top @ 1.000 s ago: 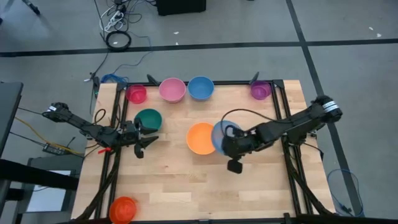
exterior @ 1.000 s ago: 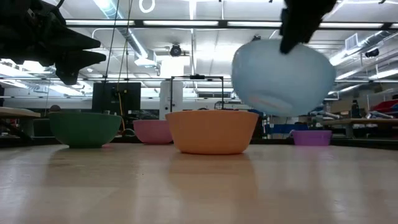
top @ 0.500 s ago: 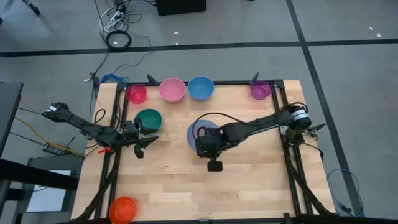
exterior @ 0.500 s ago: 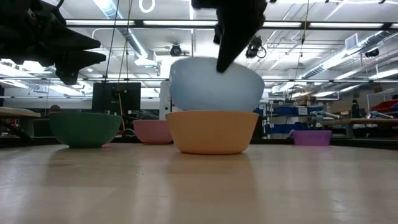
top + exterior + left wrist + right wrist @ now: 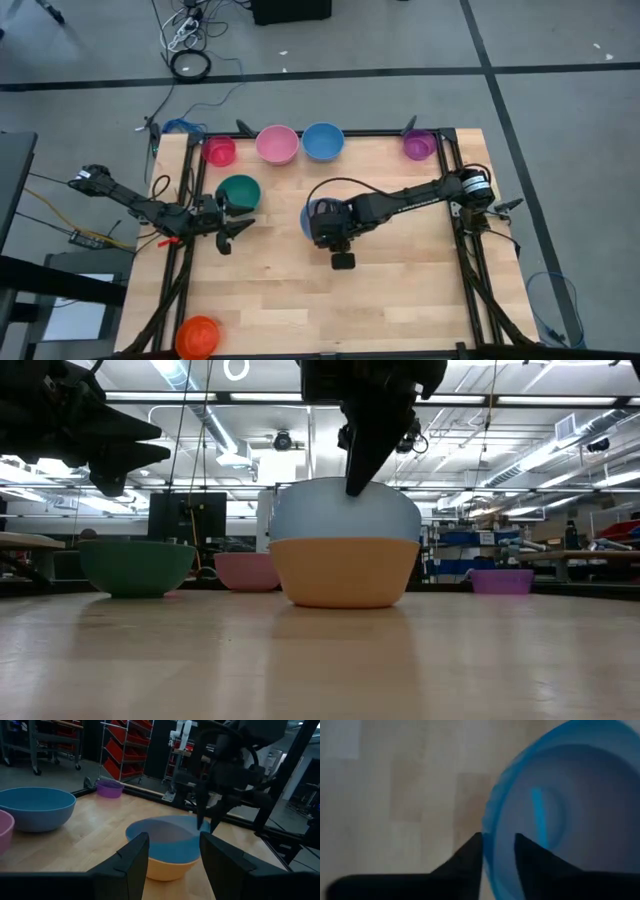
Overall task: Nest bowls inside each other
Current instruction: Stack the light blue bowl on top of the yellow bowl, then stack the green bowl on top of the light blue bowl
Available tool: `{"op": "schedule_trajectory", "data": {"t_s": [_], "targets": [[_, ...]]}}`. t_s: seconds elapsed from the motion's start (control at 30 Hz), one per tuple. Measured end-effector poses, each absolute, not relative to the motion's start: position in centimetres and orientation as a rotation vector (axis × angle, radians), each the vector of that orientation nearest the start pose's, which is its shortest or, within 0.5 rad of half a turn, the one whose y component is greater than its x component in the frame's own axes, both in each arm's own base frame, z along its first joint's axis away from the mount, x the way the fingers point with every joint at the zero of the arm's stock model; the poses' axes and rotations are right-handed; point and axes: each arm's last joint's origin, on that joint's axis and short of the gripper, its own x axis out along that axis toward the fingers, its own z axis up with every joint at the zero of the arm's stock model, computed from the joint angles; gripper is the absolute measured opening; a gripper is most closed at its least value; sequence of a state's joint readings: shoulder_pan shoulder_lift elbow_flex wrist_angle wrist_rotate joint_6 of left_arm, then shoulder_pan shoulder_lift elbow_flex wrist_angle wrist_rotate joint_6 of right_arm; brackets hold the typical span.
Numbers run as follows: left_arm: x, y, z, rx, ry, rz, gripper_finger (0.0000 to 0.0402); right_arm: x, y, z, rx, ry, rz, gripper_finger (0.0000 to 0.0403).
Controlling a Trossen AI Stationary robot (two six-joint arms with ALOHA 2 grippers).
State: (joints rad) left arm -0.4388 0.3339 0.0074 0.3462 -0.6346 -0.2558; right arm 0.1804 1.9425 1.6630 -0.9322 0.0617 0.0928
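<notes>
Wood table, light blue bowl (image 5: 345, 510) sits in the orange bowl (image 5: 344, 570); my right jaws (image 5: 497, 851) loosened astride its rim, left jaws (image 5: 172, 851) parted, so I'd lift straight up.

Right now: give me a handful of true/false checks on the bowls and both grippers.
1. The light blue bowl sits inside the orange bowl. True.
2. The right gripper is at the light blue bowl's rim. True.
3. The left gripper holds the dark green bowl. False: it hangs open beside it, holding nothing.
4. The pink bowl is nested in the blue bowl. False: they stand side by side.
5. The purple bowl is at a table corner. True.
</notes>
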Motion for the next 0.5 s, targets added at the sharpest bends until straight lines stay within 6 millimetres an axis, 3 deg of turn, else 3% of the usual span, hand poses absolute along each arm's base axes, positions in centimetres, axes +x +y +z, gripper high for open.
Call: {"op": "schedule_trajectory", "data": {"t_s": [0.13, 0.23, 0.33, 0.5], "targets": [[11.0, -3.2, 17.0, -0.271, -0.042, 0.192, 0.0184, 39.6, 6.8, 26.1, -0.112, 1.165, -0.026, 0.0169], [11.0, -3.2, 17.0, -0.272, -0.042, 0.193, 0.0184, 39.5, 6.8, 26.7, -0.101, 1.146, -0.038, 0.0185], [11.0, -3.2, 17.0, -0.275, -0.043, 0.193, 0.0184, 39.3, 7.3, 26.3, -0.100, 1.173, -0.049, 0.0167], [11.0, -3.2, 17.0, -0.273, -0.041, 0.193, 0.0184, 39.0, 8.3, 24.9, -0.114, 1.174, -0.047, 0.0092]]}}
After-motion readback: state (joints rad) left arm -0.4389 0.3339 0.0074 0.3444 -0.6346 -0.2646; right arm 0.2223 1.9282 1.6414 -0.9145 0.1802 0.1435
